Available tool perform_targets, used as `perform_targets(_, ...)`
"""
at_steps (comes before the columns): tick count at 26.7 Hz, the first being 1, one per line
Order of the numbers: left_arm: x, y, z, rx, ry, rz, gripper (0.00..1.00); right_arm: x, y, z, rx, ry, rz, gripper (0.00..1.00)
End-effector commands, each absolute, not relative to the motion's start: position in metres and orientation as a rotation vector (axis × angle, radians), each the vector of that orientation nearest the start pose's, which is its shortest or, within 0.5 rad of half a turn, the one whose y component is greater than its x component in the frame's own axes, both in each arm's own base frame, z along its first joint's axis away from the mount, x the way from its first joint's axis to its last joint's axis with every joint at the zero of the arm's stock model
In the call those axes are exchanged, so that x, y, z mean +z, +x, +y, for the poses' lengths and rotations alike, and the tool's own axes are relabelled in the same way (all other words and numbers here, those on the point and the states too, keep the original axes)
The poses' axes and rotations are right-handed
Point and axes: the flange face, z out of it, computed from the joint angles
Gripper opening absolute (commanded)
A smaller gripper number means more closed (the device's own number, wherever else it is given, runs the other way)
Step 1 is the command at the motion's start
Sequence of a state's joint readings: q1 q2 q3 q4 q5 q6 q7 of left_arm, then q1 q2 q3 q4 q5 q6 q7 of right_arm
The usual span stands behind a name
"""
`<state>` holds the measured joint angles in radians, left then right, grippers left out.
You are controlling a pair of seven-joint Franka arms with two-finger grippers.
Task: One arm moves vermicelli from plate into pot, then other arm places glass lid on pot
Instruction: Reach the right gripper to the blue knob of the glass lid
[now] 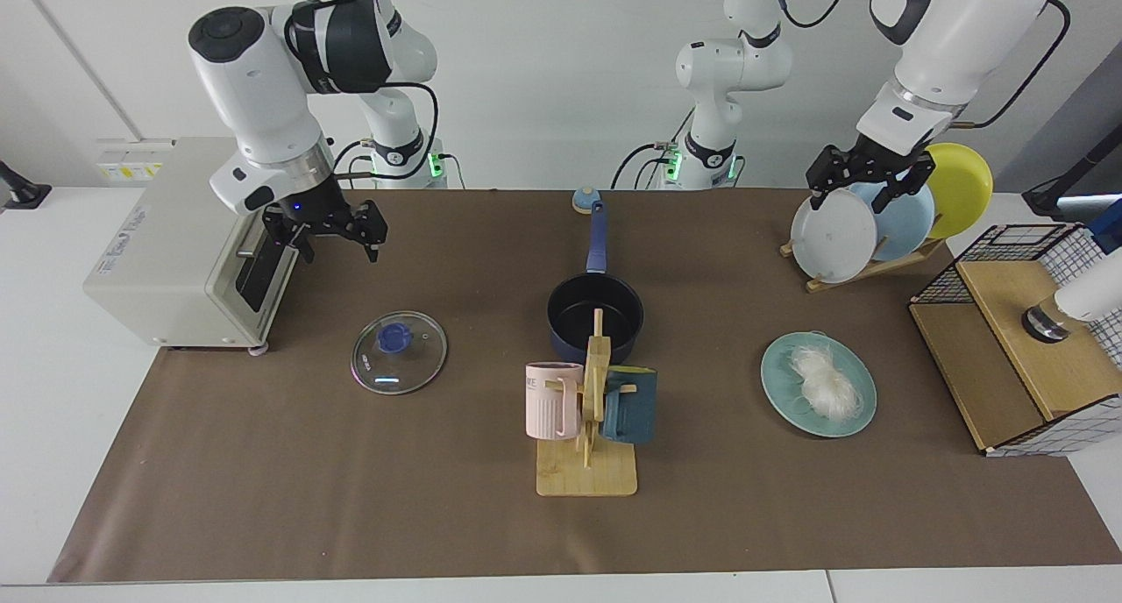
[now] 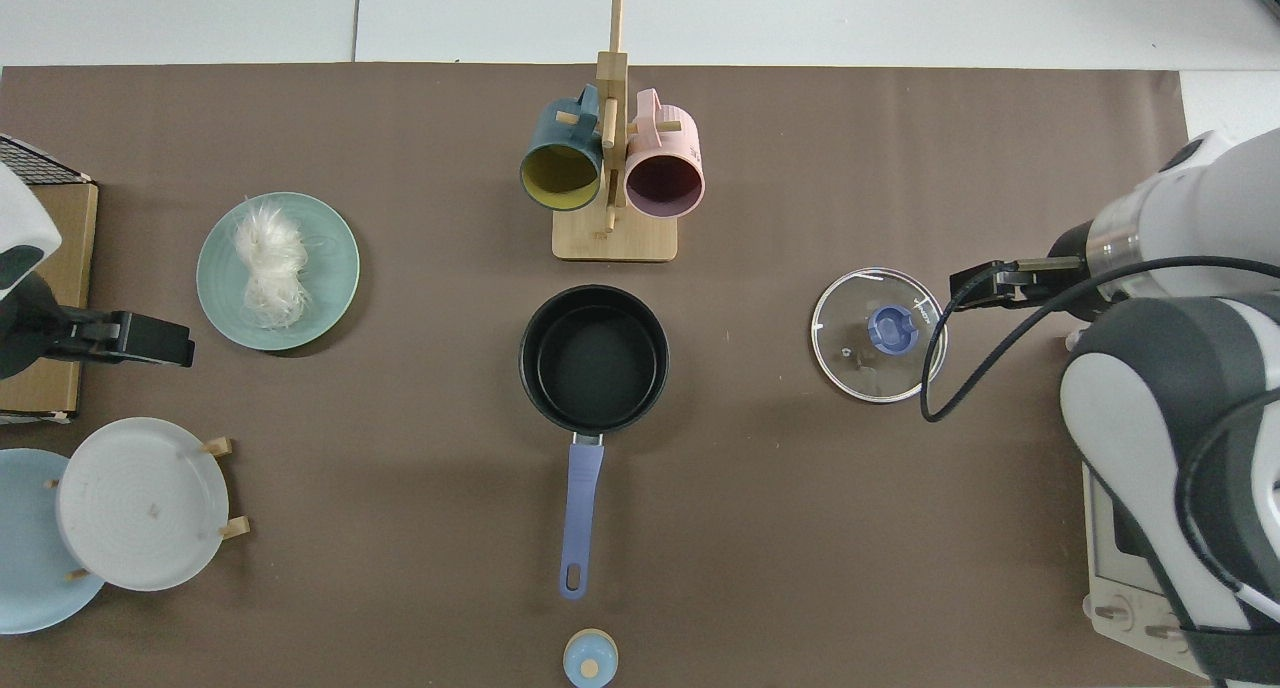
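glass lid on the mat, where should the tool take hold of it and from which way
Grip the blue knob at the centre of the glass lid, coming straight down from above. The lid lies flat on the brown mat with its thin metal rim low against it, so the raised knob is probably the only part the fingers can close around. The right tool hangs open beyond the lid.

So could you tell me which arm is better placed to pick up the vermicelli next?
Left, probably. The left gripper hangs open by the plate rack on the vermicelli side; the right gripper is across the table near the lid.
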<state>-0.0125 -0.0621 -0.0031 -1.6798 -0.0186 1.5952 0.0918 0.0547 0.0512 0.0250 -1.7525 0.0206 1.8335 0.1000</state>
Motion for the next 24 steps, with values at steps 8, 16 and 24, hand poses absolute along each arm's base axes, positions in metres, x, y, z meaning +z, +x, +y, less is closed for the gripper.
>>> perform_targets(8, 0.613, 0.536, -0.012, 0.019, -3.153, 0.157, 1.00, 0.465, 0.617, 0.067, -0.150, -3.082, 0.048, 1.00)
perform_targets(16, 0.613, 0.536, -0.012, 0.019, -3.153, 0.157, 1.00, 0.409, 0.631, 0.083, -0.095, -3.089, 0.060, 1.00)
perform_targets(24, 0.613, 0.536, -0.012, 0.019, -3.153, 0.157, 1.00, 0.357, 0.631, 0.082, -0.001, -3.109, 0.051, 1.00)
